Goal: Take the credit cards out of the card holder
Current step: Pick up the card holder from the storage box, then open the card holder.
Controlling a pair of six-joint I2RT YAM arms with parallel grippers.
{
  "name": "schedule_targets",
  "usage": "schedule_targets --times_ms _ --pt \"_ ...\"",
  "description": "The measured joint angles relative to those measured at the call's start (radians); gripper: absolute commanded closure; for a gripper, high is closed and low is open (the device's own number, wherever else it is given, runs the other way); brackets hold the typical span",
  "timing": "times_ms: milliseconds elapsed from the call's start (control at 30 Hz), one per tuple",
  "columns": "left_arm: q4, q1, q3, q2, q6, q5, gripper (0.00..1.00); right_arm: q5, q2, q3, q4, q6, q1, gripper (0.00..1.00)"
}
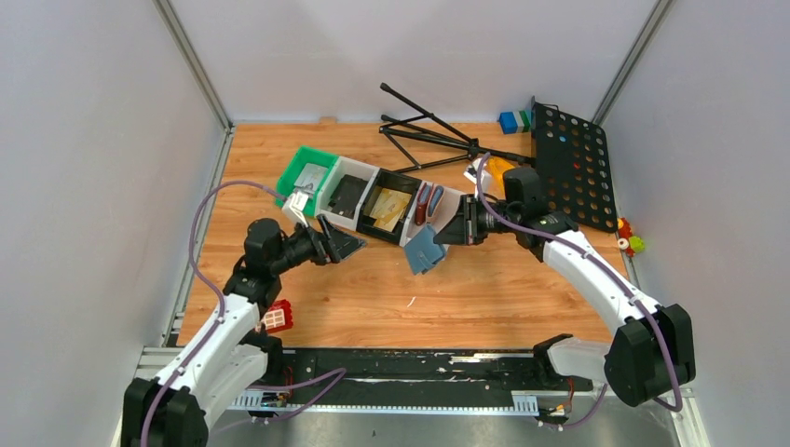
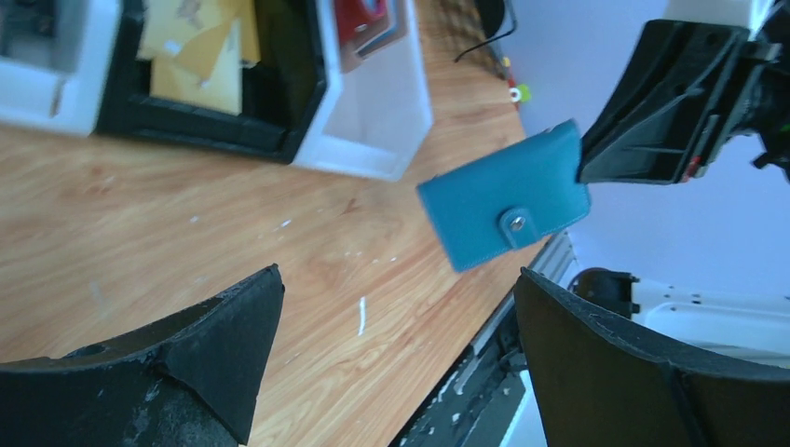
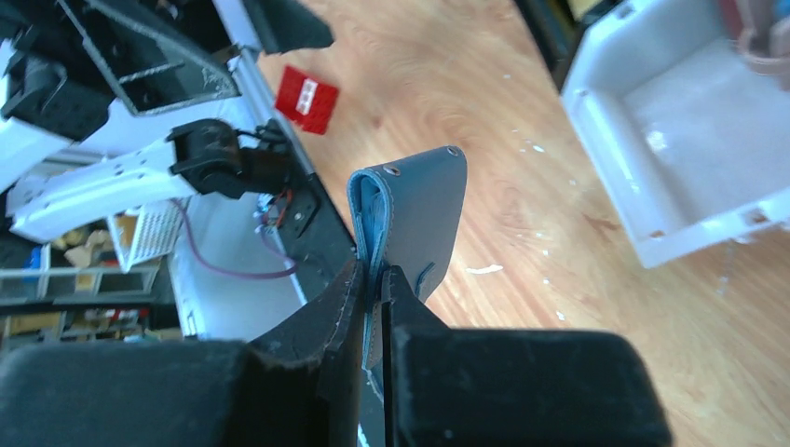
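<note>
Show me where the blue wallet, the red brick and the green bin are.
blue wallet (image 2: pixel 492 196): left wrist view, its closed front face.
red brick (image 3: pixel 306 98): right wrist view, its middle.
green bin (image 1: pixel 292 169): top view, its left wall.

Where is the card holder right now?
Near mid-table in the top view, the card holder is pinched in the right gripper, just in front of the white bin at the row's right end, across from the open left gripper.
</note>
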Motion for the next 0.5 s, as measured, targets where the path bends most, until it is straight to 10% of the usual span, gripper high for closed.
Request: schedule_targets --times_ms 500 --pt "0.246 -0.139 0.173 0.247 -0.037 0.117 0.13 -0.239 0.0 0.007 0.024 -0.04 0.026 1.0"
